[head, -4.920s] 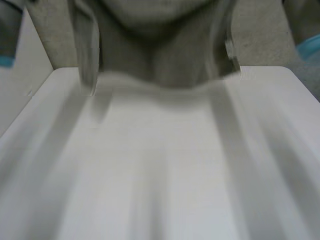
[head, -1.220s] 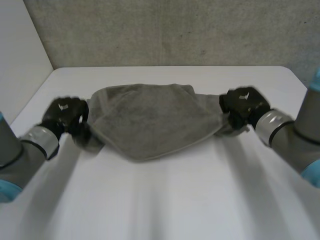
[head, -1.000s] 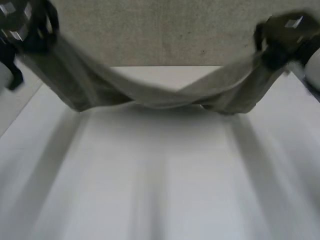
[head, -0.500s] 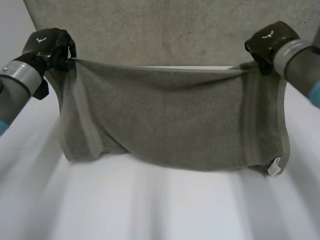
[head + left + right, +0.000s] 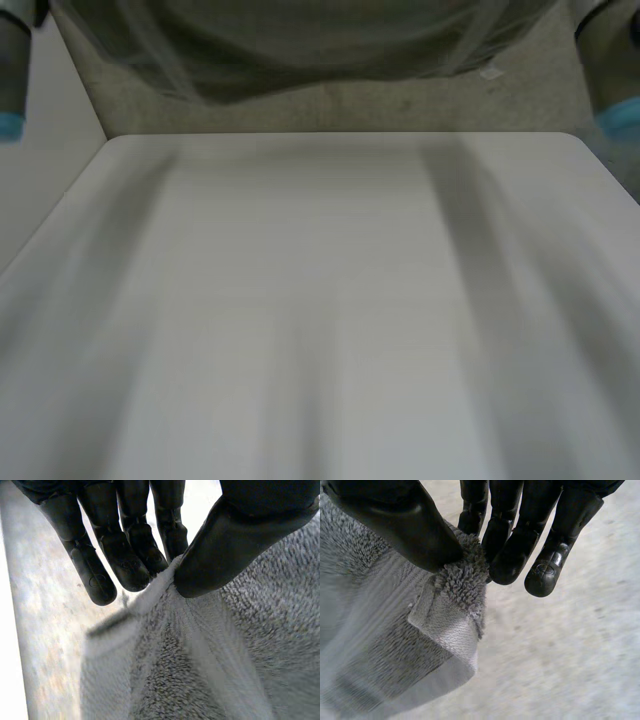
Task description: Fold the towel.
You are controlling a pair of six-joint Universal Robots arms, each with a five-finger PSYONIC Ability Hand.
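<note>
One towel (image 5: 320,45) of grey terry cloth, with a looped pile and a flatter woven band along its border, hangs in the air past the 12 o'clock edge of the tabletop (image 5: 320,300). Its lower hem sags in a shallow curve, clear of the surface. One small white label (image 5: 490,72) sits on the hem at about 1 o'clock.

Two black, hard, glossy hands hold it, one at each of two corners. The left hand (image 5: 125,555) pinches its corner between thumb and fingertips, and the cloth fans out from the pinch in pleats. The right hand (image 5: 520,535) likewise nips its corner between thumb and fingertips, where the hem doubles over into a thick tuft.

Two grey arms with light-blue caps show, the left arm (image 5: 12,70) at 10 o'clock and the right arm (image 5: 610,60) at 2 o'clock. The single tabletop is white and smooth with rounded far corners.
</note>
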